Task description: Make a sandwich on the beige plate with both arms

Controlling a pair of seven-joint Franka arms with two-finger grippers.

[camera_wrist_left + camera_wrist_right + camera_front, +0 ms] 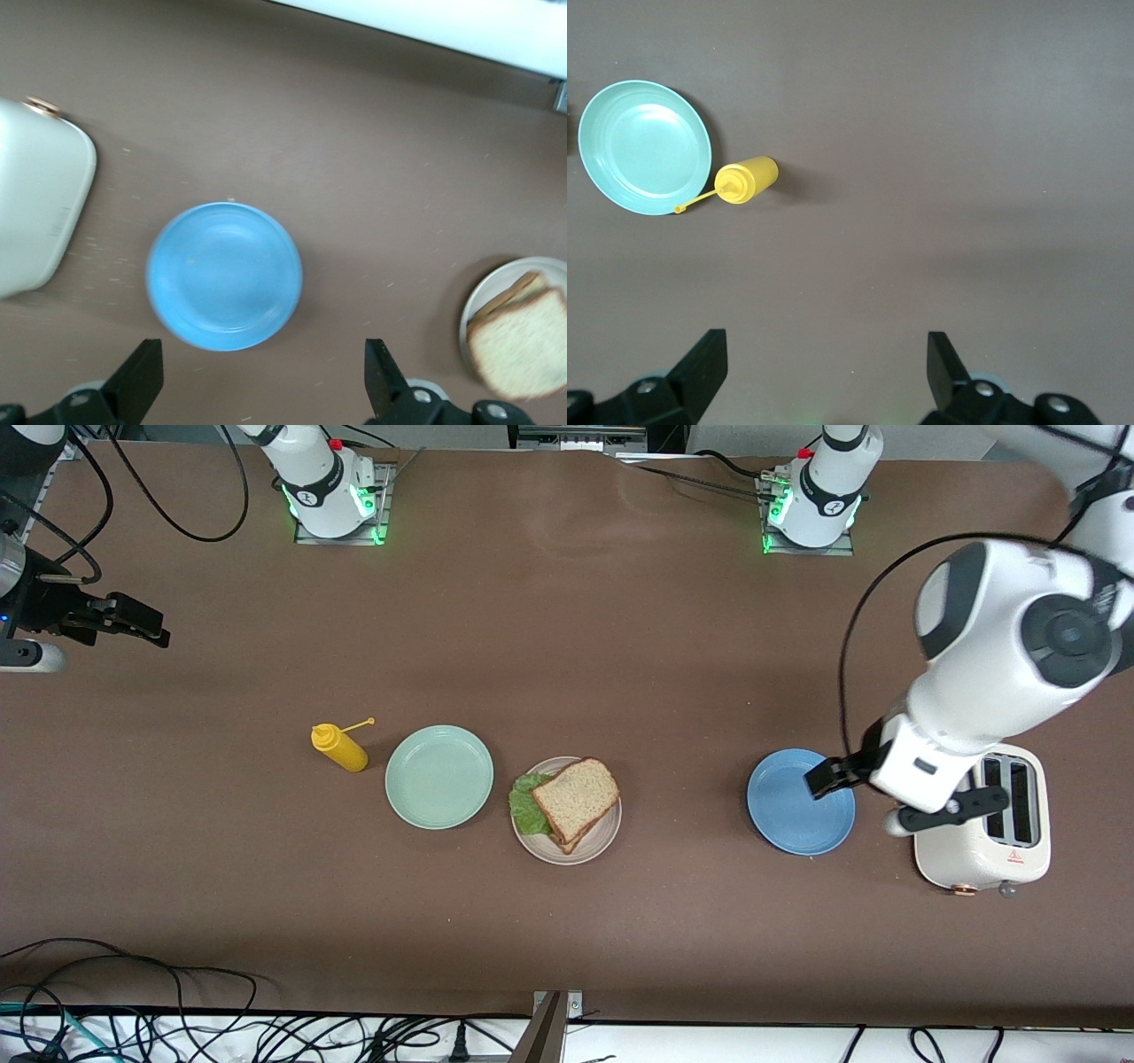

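You see the beige plate (483, 305) and sandwich (523, 341) cut by the left wrist frame's lower right edge; the toaster (35, 204) is cropped too.

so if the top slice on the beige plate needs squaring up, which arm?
Left, probably. The left gripper, open, hangs over the blue plate beside the toaster, fairly close to the sandwich. The right gripper, open, waits at the table's right-arm end.
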